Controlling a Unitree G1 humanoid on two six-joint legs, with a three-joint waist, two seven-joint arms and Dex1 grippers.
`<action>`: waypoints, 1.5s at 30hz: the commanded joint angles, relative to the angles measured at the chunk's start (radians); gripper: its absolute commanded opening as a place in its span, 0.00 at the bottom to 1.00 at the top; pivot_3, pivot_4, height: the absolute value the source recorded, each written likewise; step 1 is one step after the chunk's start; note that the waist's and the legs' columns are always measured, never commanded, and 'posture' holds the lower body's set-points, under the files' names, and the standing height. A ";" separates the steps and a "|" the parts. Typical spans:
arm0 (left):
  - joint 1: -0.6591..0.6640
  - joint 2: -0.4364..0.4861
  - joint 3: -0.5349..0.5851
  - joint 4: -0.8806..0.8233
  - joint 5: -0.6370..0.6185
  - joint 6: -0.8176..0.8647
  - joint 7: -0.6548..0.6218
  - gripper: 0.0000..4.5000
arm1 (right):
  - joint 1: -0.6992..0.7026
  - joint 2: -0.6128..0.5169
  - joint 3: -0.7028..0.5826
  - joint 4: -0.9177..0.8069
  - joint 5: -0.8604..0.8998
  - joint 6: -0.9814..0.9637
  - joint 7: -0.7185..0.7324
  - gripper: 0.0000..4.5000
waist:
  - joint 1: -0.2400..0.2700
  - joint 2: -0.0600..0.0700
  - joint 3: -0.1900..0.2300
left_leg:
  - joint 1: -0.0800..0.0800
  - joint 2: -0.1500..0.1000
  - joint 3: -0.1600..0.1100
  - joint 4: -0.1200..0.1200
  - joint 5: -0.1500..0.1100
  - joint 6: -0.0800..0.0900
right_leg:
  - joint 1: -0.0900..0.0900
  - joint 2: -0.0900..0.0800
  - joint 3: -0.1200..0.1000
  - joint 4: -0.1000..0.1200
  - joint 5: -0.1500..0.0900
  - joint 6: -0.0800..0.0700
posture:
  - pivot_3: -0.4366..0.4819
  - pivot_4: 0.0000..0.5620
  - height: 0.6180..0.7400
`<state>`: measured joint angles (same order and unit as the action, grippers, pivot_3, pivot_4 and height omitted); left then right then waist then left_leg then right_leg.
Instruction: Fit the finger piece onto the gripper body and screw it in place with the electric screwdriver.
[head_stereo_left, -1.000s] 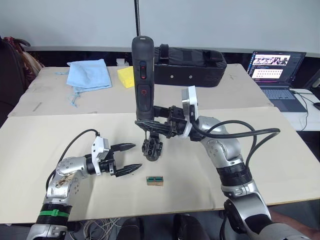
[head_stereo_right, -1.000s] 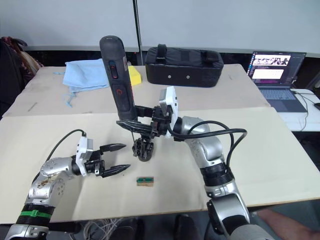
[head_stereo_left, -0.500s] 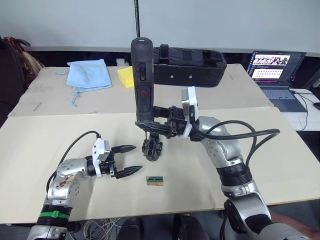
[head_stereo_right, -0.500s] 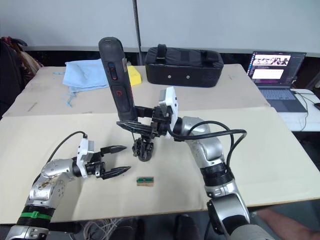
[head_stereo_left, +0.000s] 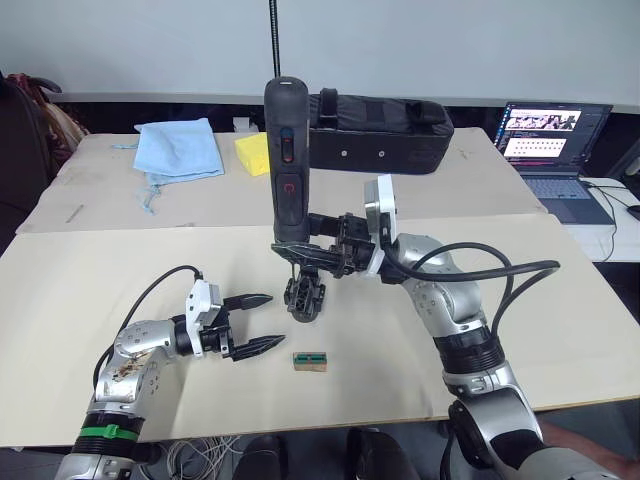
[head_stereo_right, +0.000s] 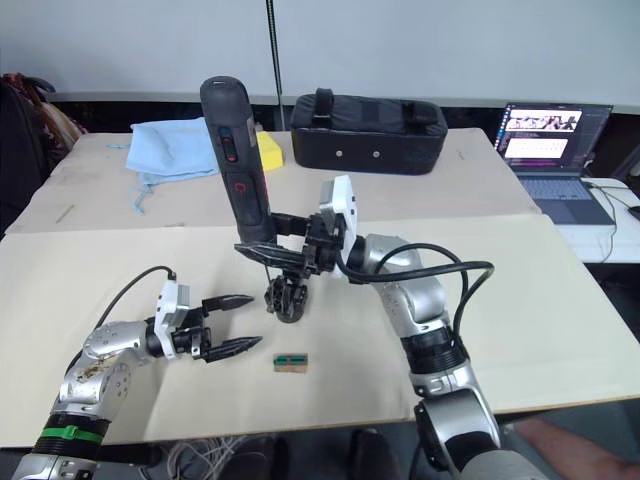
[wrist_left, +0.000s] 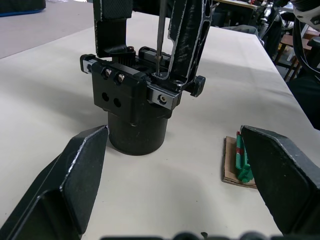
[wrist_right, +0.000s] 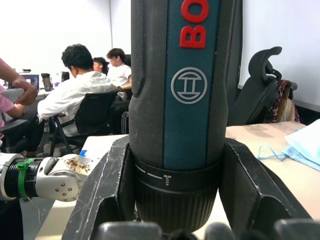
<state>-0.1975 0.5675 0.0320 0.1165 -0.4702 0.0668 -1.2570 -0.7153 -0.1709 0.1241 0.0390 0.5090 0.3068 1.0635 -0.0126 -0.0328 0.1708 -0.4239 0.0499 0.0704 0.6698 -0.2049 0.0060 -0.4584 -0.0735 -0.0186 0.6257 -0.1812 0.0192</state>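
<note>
My right gripper (head_stereo_left: 312, 250) clamps the electric screwdriver (head_stereo_left: 286, 160) upright, so its bit drops straight into the gripper body (wrist_left: 137, 107). My left gripper (head_stereo_left: 250, 322) waits open beside that body, empty.

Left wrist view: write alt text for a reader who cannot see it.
The electric screwdriver's thin bit stands upright on top of the black gripper body on the beige table. The left gripper's open fingers frame it, apart from it. A small green-and-brown block lies beside it.
</note>
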 joint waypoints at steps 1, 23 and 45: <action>-0.003 -0.002 0.001 -0.024 0.004 -0.021 -0.003 1.00 | -0.012 0.008 -0.018 -0.052 0.028 -0.027 0.002 0.43 | 0.000 0.000 0.000 | 0.000 0.000 0.000 0.000 0.000 0.000 | 0.000 0.000 0.000 0.000 0.000 0.000 | 0.48 0.27 1.00; -0.003 -0.006 -0.002 -0.019 0.006 -0.025 0.001 1.00 | 0.003 0.008 -0.014 -0.031 0.011 -0.045 0.001 0.43 | 0.000 0.000 0.000 | 0.000 0.000 0.000 0.000 0.000 0.000 | 0.000 0.000 0.000 0.000 0.000 0.000 | 0.48 0.27 1.00; -0.063 -0.055 -0.047 0.050 0.097 -0.058 0.062 1.00 | 0.009 0.013 -0.006 -0.024 -0.007 -0.052 0.002 0.43 | 0.000 0.000 0.000 | 0.000 0.000 0.000 0.000 0.000 0.000 | 0.000 0.000 0.000 0.000 0.001 -0.002 | 0.48 0.27 1.00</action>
<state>-0.2430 0.5160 -0.0065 0.1725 -0.3814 0.0242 -1.1996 -0.7004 -0.1645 0.1272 0.0429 0.4916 0.2905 1.0642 -0.0125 -0.0329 0.1707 -0.4237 0.0496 0.0705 0.6699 -0.2048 0.0060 -0.4581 -0.0733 -0.0186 0.6260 -0.1801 0.0176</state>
